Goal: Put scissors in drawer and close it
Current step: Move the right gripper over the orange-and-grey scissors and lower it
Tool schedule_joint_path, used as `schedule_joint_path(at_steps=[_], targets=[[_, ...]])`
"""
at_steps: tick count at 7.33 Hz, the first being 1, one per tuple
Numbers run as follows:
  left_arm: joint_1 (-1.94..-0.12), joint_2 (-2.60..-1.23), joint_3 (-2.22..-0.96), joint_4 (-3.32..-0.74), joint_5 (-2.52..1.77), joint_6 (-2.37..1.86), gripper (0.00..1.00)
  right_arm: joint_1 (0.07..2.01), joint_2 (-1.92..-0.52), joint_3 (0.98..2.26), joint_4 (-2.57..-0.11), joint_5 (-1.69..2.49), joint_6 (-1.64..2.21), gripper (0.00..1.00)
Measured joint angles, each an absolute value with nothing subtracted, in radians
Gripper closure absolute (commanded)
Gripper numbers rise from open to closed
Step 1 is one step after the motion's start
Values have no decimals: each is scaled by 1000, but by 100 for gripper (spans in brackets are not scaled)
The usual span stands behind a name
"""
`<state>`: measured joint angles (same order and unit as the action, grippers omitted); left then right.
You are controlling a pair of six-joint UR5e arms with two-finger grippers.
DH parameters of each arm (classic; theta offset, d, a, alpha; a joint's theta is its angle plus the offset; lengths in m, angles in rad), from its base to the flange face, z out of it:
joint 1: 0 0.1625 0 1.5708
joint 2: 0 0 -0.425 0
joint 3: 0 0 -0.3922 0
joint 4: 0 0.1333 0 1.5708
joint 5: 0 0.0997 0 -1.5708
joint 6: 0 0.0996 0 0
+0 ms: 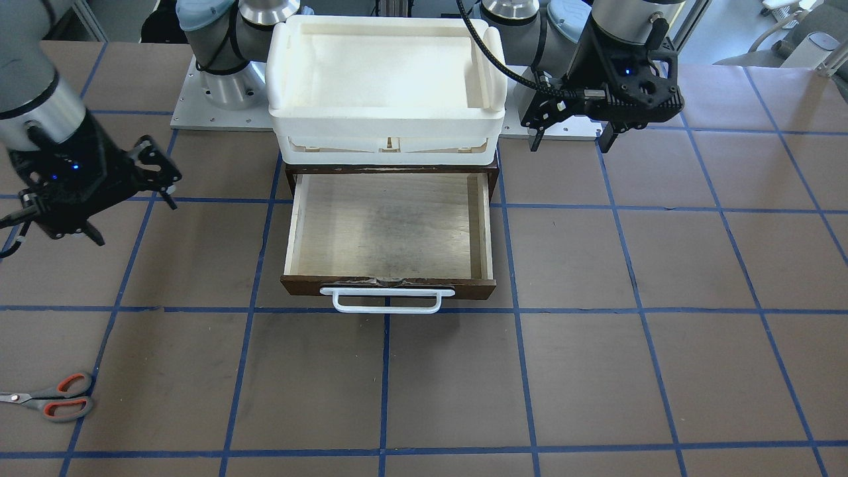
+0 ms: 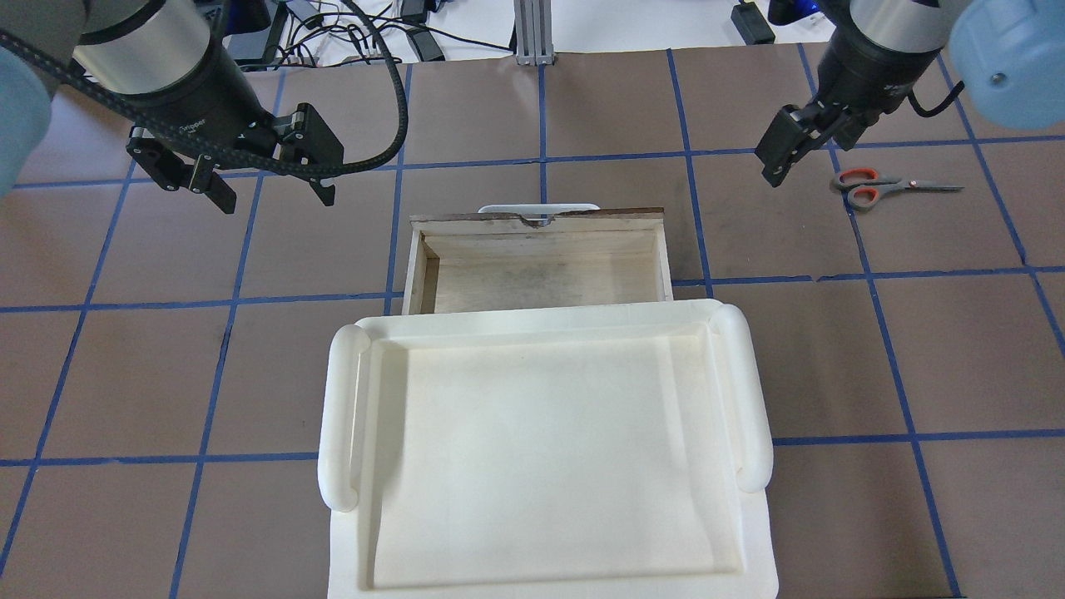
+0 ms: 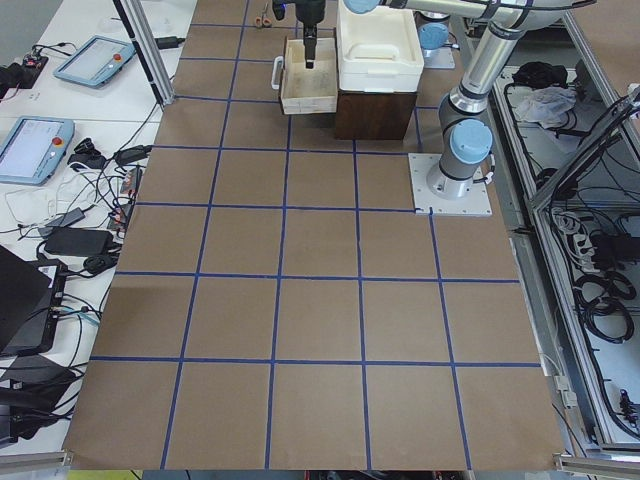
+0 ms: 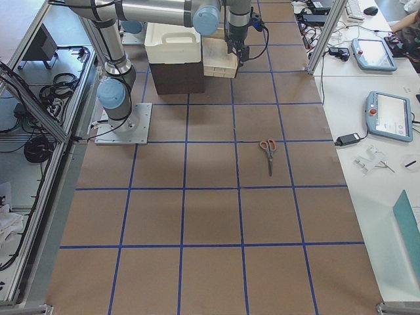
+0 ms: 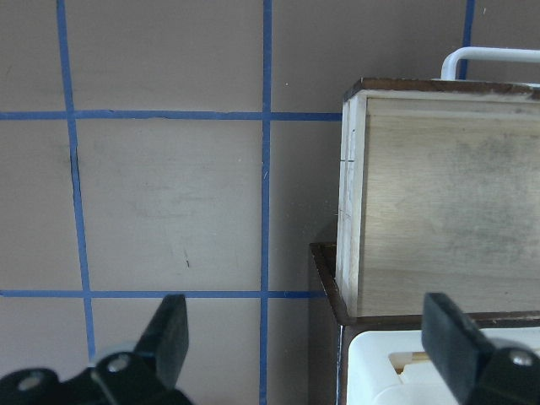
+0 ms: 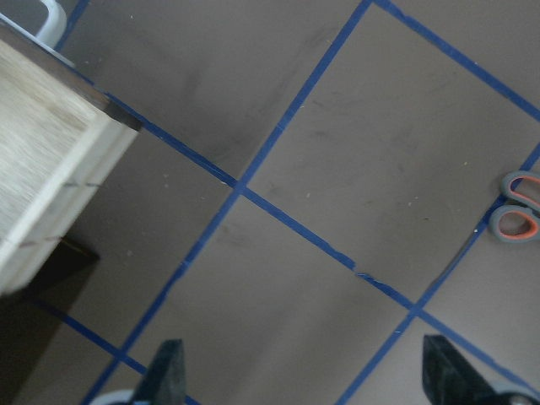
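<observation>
Two hands, both empty, nothing grasped yet.

Front view: right hand (image 1: 132, 217) hangs over the desk (image 1: 596, 371) with fingers apart, well away from the scissors (image 1: 50, 397), which lie flat near the operators' edge. Left hand (image 1: 571, 140) is also spread, beside the white tray (image 1: 387, 26). Drawer (image 1: 391, 286) is pulled out, interior bare. Risk: the scissors are thin and flat. A shallow descent closes on air; a deep one rams fingertips into the desk.

Overhead: scissors sit near the right hand, out beyond it, well apart from the drawer. The tray overhangs the drawer's rear, so only the front part is open for a drop. Release too far back and they land on the tray. Too near a wall and they bridge the rim and block closing.

Right side view: loops point toward the drawer, blades away. Pinching one loop only could let them swing in transit.

Right wrist: fingers (image 6: 169, 375) wide apart, and only the loops show at the frame edge. The hand is not centred, so an off-centre grasp is likely unless it is realigned.

Left wrist: fingers (image 5: 173, 337) apart, over the drawer's side wall and cabinet (image 5: 323, 287). An off-centre push on the handle (image 1: 387, 299) could skew the drawer. Cannot tell whether the cabinet is fixed; it may slide.

Left side view: too small to add anything.
</observation>
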<state>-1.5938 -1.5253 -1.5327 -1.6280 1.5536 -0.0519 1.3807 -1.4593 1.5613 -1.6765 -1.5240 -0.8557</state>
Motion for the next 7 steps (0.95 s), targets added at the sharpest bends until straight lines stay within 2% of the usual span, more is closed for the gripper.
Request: schedule_joint_path(at_steps=[4, 7], targets=[[-1595, -1522, -1534, -1628, 1550, -49, 0, 1170, -1277, 1559, -1850, -1526, -1454, 0], [-1595, -1522, -1534, -1628, 1546, -42, 0, 1124, -1146, 1557, -2027, -1535, -1770, 0]])
